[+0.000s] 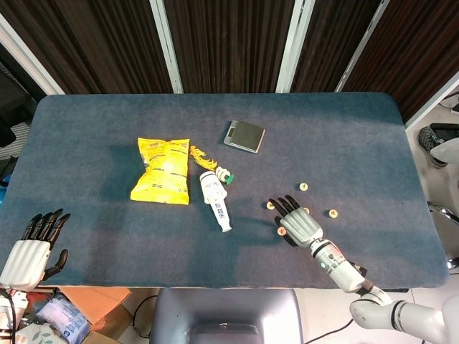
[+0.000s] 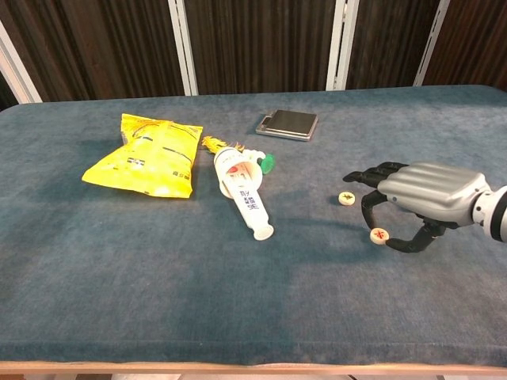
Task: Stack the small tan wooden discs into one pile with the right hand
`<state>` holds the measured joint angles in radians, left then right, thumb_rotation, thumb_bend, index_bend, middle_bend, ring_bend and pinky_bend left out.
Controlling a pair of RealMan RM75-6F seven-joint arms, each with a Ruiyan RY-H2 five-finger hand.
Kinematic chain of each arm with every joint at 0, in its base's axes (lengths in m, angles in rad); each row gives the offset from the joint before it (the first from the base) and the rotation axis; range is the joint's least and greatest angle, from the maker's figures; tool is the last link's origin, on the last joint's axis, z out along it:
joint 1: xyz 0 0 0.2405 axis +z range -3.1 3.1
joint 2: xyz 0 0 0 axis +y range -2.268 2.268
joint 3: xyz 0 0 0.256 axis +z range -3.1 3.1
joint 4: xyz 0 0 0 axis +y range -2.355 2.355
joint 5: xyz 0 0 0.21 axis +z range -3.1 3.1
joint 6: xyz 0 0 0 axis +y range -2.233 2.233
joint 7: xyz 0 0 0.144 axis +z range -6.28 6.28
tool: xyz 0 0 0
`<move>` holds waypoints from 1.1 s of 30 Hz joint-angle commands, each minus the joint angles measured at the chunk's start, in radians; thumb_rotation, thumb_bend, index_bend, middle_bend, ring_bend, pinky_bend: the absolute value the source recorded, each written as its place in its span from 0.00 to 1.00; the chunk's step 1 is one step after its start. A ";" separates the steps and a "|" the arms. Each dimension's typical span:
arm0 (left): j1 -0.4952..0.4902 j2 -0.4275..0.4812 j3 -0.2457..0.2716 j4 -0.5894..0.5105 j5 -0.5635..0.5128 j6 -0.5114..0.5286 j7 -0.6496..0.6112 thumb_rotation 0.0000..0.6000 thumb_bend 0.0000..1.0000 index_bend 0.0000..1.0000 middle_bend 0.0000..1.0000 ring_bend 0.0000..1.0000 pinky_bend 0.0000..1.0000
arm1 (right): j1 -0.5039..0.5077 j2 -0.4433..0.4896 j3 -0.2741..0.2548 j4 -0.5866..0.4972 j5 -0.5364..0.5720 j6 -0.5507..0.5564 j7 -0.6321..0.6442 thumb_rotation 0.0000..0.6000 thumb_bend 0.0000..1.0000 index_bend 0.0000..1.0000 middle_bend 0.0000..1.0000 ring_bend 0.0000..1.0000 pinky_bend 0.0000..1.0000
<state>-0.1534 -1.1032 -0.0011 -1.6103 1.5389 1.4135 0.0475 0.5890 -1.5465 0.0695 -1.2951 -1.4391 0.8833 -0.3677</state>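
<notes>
Small tan wooden discs lie apart on the blue table (image 1: 107,129). The head view shows one disc (image 1: 303,186) farther back, one (image 1: 270,205) to the left and one (image 1: 333,213) to the right. My right hand (image 1: 297,223) hangs low over the nearest disc (image 2: 379,235), palm down with fingers spread. In the chest view that disc lies on the cloth between a curved finger (image 2: 367,212) and the thumb, and contact is unclear. Another disc (image 2: 346,198) sits just left of the right hand (image 2: 424,194). My left hand (image 1: 32,247) is over the near-left table corner, empty, fingers extended.
A yellow snack bag (image 1: 162,170) lies left of centre, with a white tube (image 1: 216,199) with a green cap beside it. A flat grey device (image 1: 244,136) sits farther back. The table's near edge runs close behind my right wrist.
</notes>
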 commanded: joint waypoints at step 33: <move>0.001 0.000 -0.003 -0.002 -0.006 -0.001 0.007 1.00 0.51 0.00 0.00 0.00 0.04 | 0.148 -0.140 0.140 0.144 0.270 -0.058 -0.108 1.00 0.48 0.63 0.00 0.00 0.00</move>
<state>-0.1526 -1.1030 -0.0042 -1.6122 1.5325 1.4123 0.0542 0.7325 -1.6794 0.2068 -1.1597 -1.1761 0.8294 -0.4707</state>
